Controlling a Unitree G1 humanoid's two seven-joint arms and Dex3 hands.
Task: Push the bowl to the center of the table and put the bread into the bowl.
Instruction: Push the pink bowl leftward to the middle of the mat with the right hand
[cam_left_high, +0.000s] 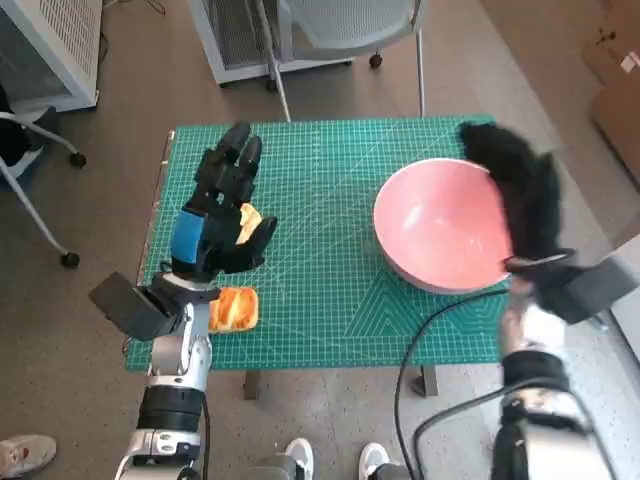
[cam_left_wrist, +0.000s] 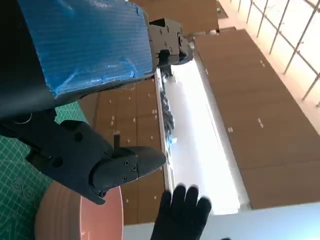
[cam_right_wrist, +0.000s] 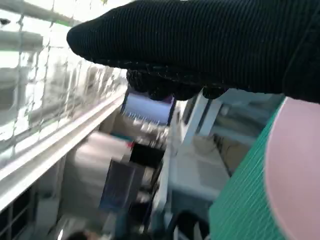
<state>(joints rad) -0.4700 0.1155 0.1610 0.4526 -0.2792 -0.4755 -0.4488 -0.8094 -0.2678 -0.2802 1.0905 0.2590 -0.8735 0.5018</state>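
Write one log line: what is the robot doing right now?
right hand at pink bowl rim | left hand open above bread | bread outside bowl

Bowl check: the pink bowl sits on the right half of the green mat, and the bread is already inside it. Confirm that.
Not quite. The pink bowl is on the right half of the green mat, but it holds nothing. The head view shows the bread on the mat's left side, under the left hand.
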